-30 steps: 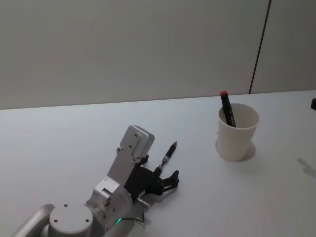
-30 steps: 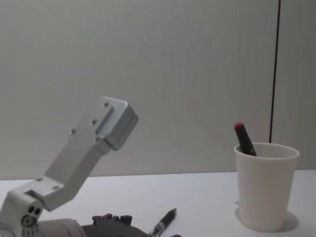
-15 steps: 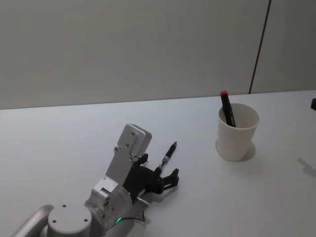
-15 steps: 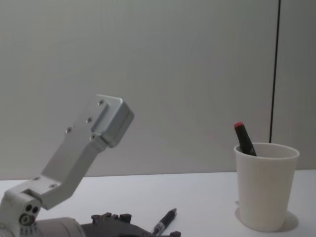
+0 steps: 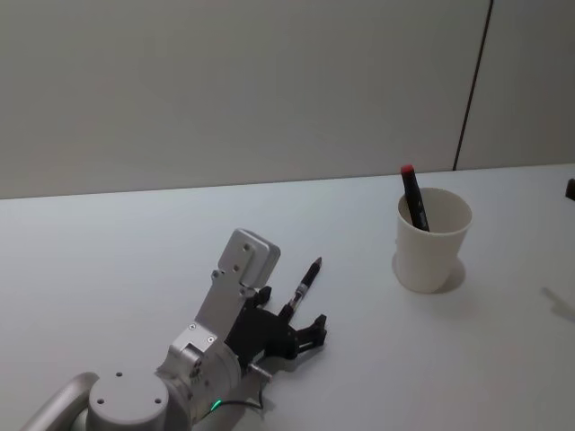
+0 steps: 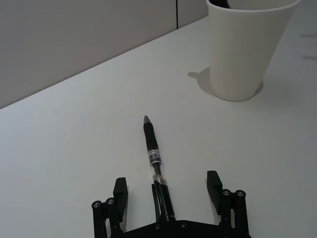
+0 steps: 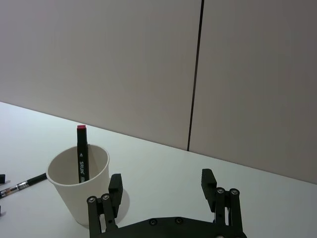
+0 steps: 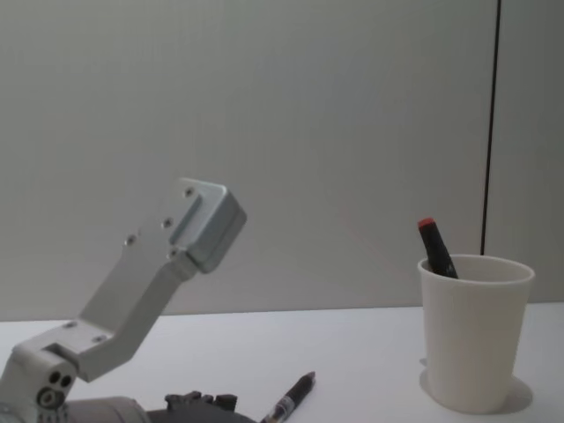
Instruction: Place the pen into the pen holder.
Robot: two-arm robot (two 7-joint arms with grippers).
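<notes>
A black pen [image 5: 304, 281] lies flat on the white table [image 5: 108, 260], tip pointing toward the back wall, to the left of the pen holder [image 5: 433, 239]. That white paper cup stands upright at the right with a red-capped black marker [image 5: 412, 194] leaning inside. My left gripper [image 6: 167, 191] is open and low over the table, one finger on each side of the pen's [image 6: 153, 158] rear end, not closed on it. In the head view the left gripper [image 5: 289, 312] sits left of the cup. My right gripper [image 7: 161, 183] hangs open near the cup [image 7: 79, 186], with nothing between its fingers.
A plain grey wall with a dark vertical seam [image 5: 472, 85] runs along the table's far edge. Bare tabletop lies between the pen and the cup [image 8: 476, 330]. My left forearm [image 8: 150, 291] rises at the lower left in the chest view.
My left arm rose slightly and came back down, with its gripper staying open around the pen's rear. The pen, cup and marker have not moved.
</notes>
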